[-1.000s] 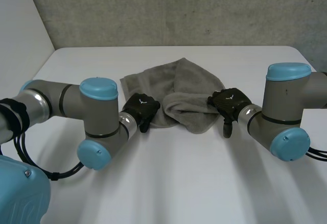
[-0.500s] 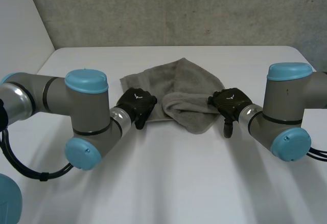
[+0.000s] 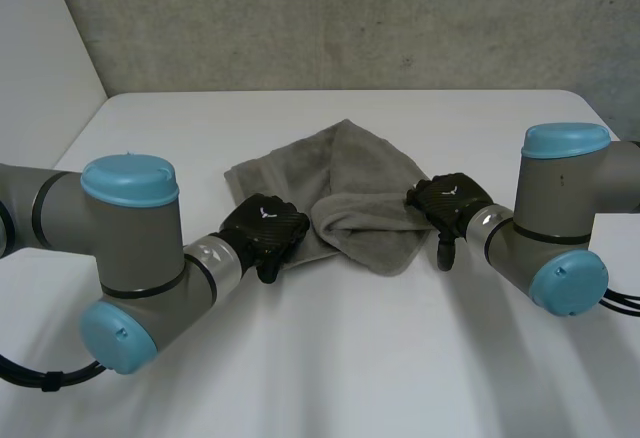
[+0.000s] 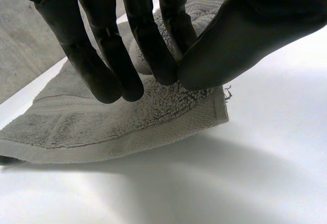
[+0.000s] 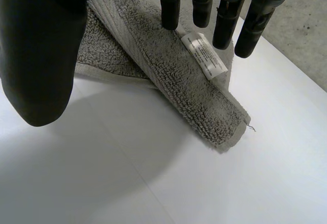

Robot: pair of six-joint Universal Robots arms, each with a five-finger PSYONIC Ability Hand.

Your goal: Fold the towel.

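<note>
A grey towel (image 3: 352,180) lies crumpled and partly folded over itself in the middle of the white table (image 3: 330,358). My left hand (image 3: 265,230) is at the towel's near left edge. In the left wrist view its fingers (image 4: 148,50) and thumb pinch a corner of the towel (image 4: 102,127), which is lifted slightly off the table. My right hand (image 3: 450,203) is at the towel's right side. In the right wrist view its fingers (image 5: 171,1) are straight and spread over a rolled fold of the towel (image 5: 194,96) beside a white label (image 5: 204,55), with the thumb held apart.
A grey wall (image 3: 330,18) stands behind the table's far edge. Only bare white tabletop is at the right, next to my right arm. Bare tabletop stretches in front of the towel.
My left arm has swung outward and toward the front, pulling the towel's left part with it, so the towel has shifted and spread a little. The right hand has stayed in place.
</note>
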